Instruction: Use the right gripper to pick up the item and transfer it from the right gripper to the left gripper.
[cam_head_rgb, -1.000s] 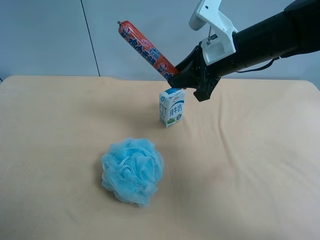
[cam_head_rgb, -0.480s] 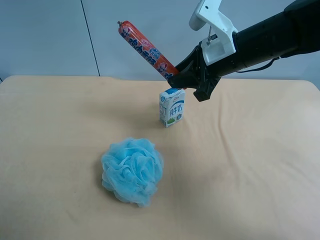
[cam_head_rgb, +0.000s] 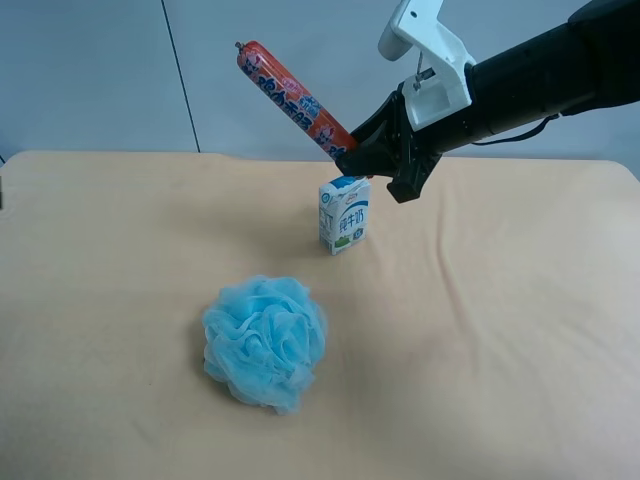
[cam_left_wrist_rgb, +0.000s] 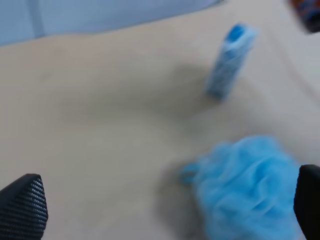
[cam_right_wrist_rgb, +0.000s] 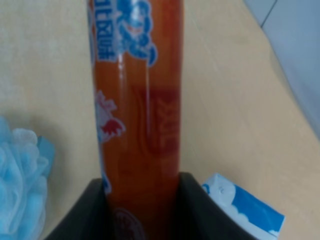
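The item (cam_head_rgb: 290, 95) is a red-orange sausage stick with blue-white print, held slanting up and leftward in the air. My right gripper (cam_head_rgb: 352, 160), on the black arm with the white mount, is shut on its lower end just above the milk carton (cam_head_rgb: 343, 215). The right wrist view shows the item (cam_right_wrist_rgb: 137, 100) running out from between the two black fingers (cam_right_wrist_rgb: 95, 210). My left gripper (cam_left_wrist_rgb: 165, 205) stands open with nothing between its fingers, above the table and facing the blue pouf (cam_left_wrist_rgb: 245, 185) and the carton (cam_left_wrist_rgb: 230, 62). The left wrist view is blurred.
The fluffy light-blue pouf (cam_head_rgb: 265, 340) lies on the tan table (cam_head_rgb: 500, 350) in front of the upright carton. A grey wall stands behind the table. A thin dark sliver (cam_head_rgb: 2, 190) shows at the exterior high view's left edge.
The right arm and the item have held still. A thin dark sliver has appeared at the exterior high view's left edge.
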